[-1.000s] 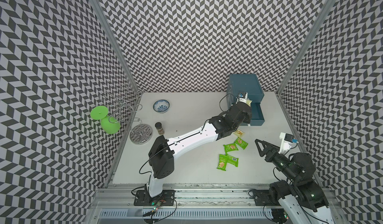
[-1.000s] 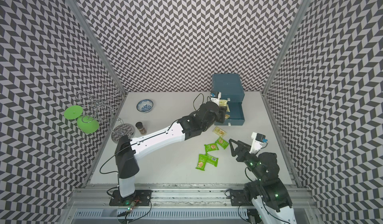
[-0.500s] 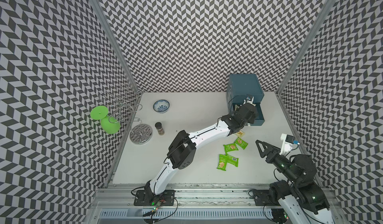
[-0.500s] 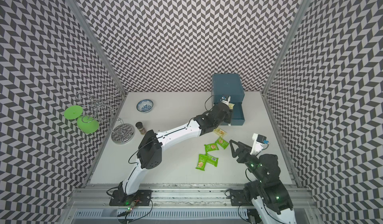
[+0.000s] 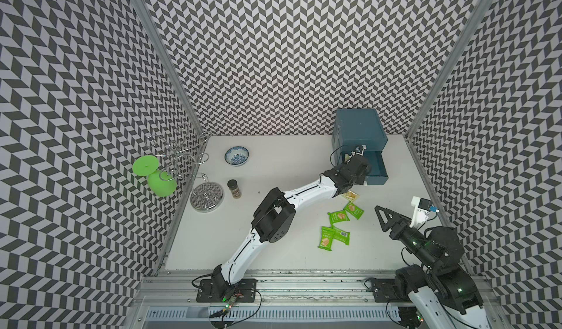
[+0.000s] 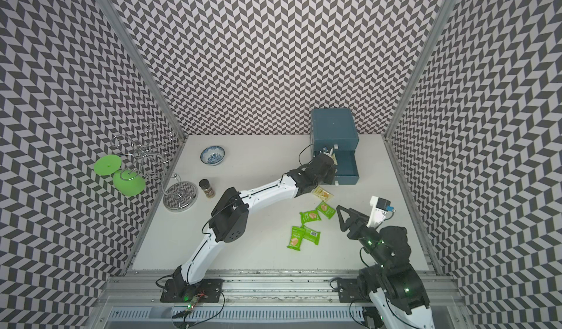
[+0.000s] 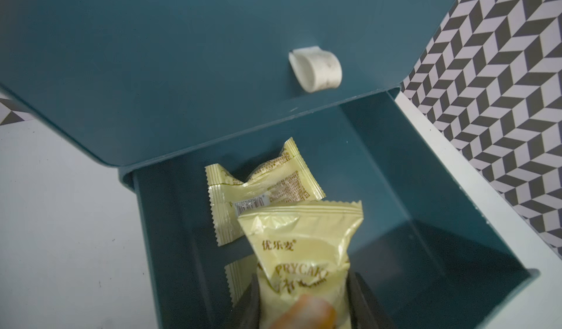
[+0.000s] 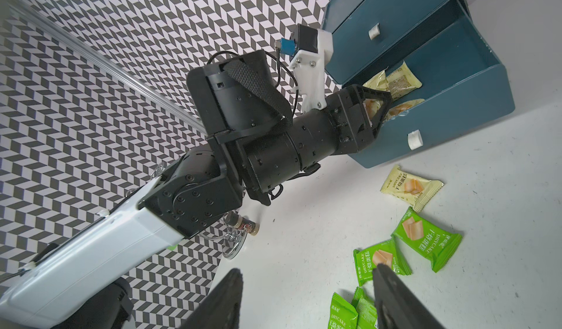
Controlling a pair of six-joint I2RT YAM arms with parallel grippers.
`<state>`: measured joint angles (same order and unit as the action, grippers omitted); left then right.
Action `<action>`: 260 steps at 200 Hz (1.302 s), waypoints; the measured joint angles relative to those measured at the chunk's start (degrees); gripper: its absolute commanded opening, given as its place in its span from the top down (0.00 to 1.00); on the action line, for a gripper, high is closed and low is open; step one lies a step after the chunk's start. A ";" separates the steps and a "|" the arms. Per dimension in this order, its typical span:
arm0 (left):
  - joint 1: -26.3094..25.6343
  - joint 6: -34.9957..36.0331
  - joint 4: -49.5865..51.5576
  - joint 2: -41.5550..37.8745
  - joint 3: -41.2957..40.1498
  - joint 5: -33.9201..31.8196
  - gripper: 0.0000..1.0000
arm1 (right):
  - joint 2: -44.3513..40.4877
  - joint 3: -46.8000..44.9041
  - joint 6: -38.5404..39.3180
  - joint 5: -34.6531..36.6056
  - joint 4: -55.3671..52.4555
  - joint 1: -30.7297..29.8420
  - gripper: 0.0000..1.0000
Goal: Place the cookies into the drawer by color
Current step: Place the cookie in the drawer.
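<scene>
Yellow cookie packet (image 7: 304, 251) is sitting clamped in left gripper (image 7: 304, 300), hanging over open drawer (image 7: 425, 190); two more yellow packets (image 7: 264, 190) seemingly lying beneath it. Right gripper (image 8: 307, 285) is hovering, jaws apart, beside green packets (image 8: 425, 242).

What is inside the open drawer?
A pale yellow packet and a second packet lie in the drawer; the left claw holds a third packet over them, covering part of the floor.
</scene>
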<state>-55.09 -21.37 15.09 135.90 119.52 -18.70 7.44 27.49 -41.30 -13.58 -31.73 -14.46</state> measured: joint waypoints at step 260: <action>-5.79 6.86 -4.44 -47.98 -21.97 1.03 0.07 | 12.28 6.88 5.77 -0.28 1.99 0.00 0.29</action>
<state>-60.88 -14.50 10.66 87.92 97.56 -17.67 19.73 34.37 -35.53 -13.87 -29.74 -14.46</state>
